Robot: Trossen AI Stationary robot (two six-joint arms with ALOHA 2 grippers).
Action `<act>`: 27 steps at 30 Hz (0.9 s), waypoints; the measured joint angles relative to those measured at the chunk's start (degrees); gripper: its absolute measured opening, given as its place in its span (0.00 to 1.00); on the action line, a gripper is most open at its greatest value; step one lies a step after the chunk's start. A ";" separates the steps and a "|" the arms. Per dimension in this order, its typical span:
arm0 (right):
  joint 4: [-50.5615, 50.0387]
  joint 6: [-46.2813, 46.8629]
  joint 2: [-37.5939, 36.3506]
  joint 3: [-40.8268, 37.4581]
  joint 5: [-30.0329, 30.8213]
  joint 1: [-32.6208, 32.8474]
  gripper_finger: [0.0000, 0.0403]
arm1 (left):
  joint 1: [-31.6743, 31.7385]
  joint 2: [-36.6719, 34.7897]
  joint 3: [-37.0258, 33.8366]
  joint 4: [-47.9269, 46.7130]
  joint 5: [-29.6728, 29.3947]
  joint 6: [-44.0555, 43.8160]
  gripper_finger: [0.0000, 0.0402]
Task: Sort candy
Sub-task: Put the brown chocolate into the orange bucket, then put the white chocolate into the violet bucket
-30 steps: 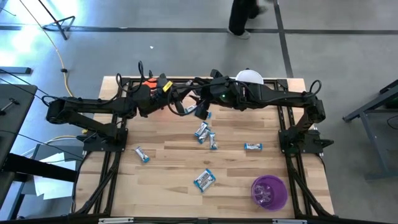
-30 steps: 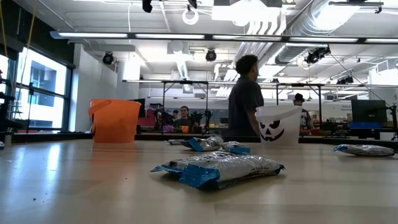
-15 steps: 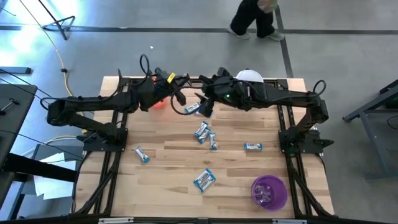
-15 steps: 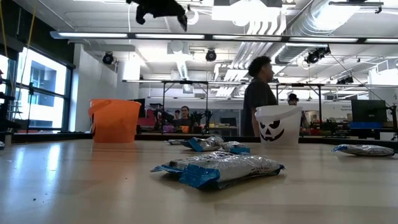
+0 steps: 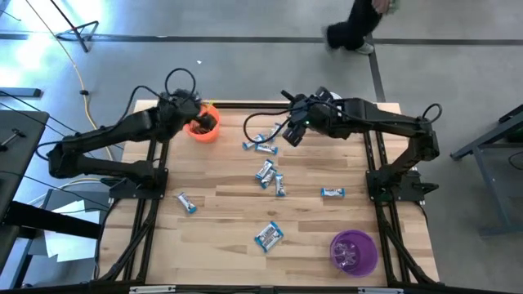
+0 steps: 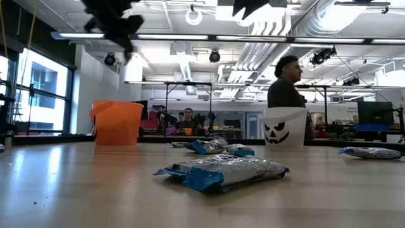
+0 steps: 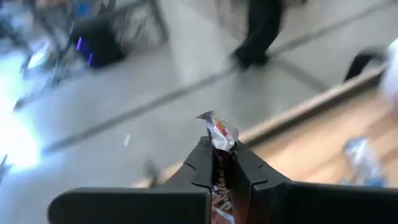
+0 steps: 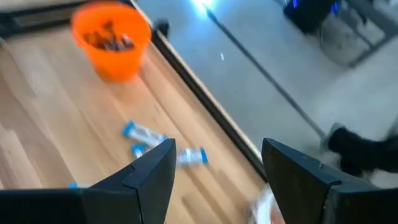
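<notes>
From above, blue-and-white candy (image 5: 267,174) lies scattered mid-table (image 5: 221,220). The left hand (image 5: 189,109) hangs by the orange cup (image 5: 202,126) at the far left; the right hand (image 5: 292,131) hangs near the far edge. The left wrist view shows its fingers (image 7: 202,163) clenched on a wrapped candy (image 7: 219,134). The right wrist view shows fingers (image 8: 155,168) spread, grasping nothing.

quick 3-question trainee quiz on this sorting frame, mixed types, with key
1. True or false: the left gripper is shut on a candy.
2. The right gripper is: A) open and empty B) shut on a candy C) inside the purple cup.
3. Which cup does the left gripper hang near, in the high view?

Key: 1 true; 2 A; 3 the orange cup.
</notes>
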 joint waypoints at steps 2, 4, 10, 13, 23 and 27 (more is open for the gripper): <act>-2.97 2.23 -0.11 0.00 0.00 -0.51 0.58 | 1.17 -1.74 0.00 -9.00 0.75 -4.65 0.01; -5.46 3.91 -0.11 0.00 -0.01 -1.08 0.58 | 1.98 -2.54 0.00 -17.06 1.93 -8.98 0.01; -6.98 4.99 -0.11 0.00 -0.04 -2.58 0.58 | 3.30 0.29 -0.02 -24.10 4.76 -7.33 0.09; -6.98 4.38 -0.11 0.00 -1.24 -3.07 0.58 | 5.33 2.43 0.00 -20.82 4.75 -1.84 0.16; -7.25 6.86 -0.11 -0.02 -5.91 -3.08 0.58 | 12.71 10.30 0.00 -18.29 17.97 1.29 0.36; -9.27 10.30 -0.11 -0.03 -13.42 -3.00 0.58 | 11.96 10.97 -0.02 -15.97 36.85 -0.66 0.38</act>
